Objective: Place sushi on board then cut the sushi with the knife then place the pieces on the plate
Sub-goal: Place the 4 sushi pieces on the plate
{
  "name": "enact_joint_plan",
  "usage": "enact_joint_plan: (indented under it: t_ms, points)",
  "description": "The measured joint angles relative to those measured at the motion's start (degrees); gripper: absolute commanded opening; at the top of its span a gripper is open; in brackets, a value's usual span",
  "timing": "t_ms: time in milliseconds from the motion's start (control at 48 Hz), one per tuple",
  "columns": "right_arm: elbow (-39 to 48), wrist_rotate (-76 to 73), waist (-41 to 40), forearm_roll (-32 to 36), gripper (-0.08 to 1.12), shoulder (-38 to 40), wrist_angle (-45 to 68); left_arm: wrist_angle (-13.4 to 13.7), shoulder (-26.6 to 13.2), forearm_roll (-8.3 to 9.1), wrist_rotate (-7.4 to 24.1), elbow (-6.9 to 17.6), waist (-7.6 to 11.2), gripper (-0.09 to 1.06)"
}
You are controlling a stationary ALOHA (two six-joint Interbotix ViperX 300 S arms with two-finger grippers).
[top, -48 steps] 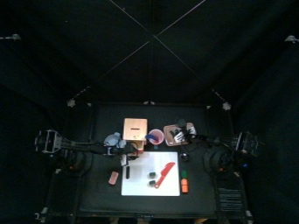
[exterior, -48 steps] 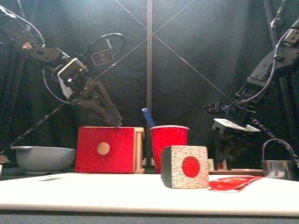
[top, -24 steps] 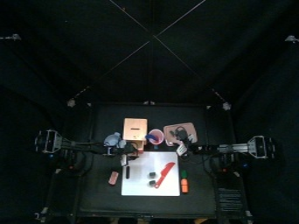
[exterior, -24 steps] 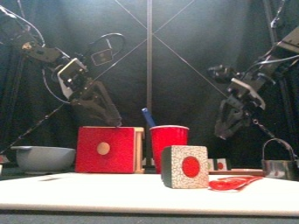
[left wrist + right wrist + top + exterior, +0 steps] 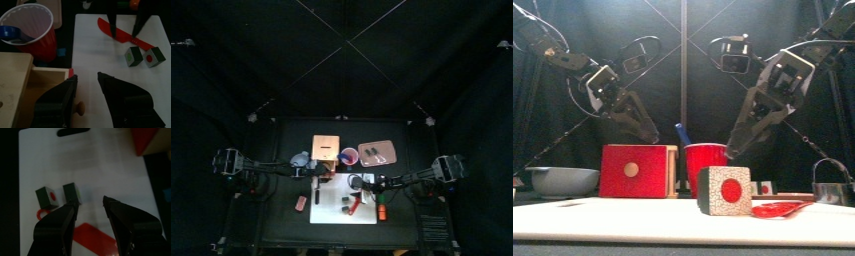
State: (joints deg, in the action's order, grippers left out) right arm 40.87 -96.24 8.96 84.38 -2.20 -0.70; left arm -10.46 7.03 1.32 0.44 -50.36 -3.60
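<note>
Booth: you see dim black curtains (image 5: 251, 60) from 9 through 3 o'clock in the top view.
Brightest area: your white cutting board (image 5: 331, 218), at 6 o'clock, stands out pale.
Front view: red drawer front (image 5: 633, 170) evenly lit.

Front view: the near sushi piece (image 5: 724, 190) is covering the red cup's (image 5: 707, 160) lower right side, and the second piece isn't showing clearly behind it. Blue knife (image 5: 681, 133) is showing only its top end above the cup's rim. Metal cutter (image 5: 831, 188) is getting clipped by the picture's right edge.

Top view: a small orange thing (image 5: 382, 210) at the board's (image 5: 358, 218) right edge and a small red thing (image 5: 301, 203) just off its left edge are reading too small to identify.

Right wrist: red knife (image 5: 93, 235) is running under the jaws and off the picture's edge.

Left wrist: wooden box (image 5: 17, 80) is getting cropped at two edges, and the right gripper (image 5: 125, 32) is showing only its jaw ends.
</note>
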Motion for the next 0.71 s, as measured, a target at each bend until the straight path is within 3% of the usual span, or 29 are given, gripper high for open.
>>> enact_joint_plan:
  t_ms: [521,708]
  points:
    - [-1.4,0.0,0.0,0.3,0.79,-4.5,2.6,0.2,0.0,0.26,-0.1,0.0,0.09,0.78]
    - [-1.5,0.0,-0.1,0.3,0.64,-5.9,2.6,0.3,0.0,0.35,-0.1,-0.1,0.09,0.78]
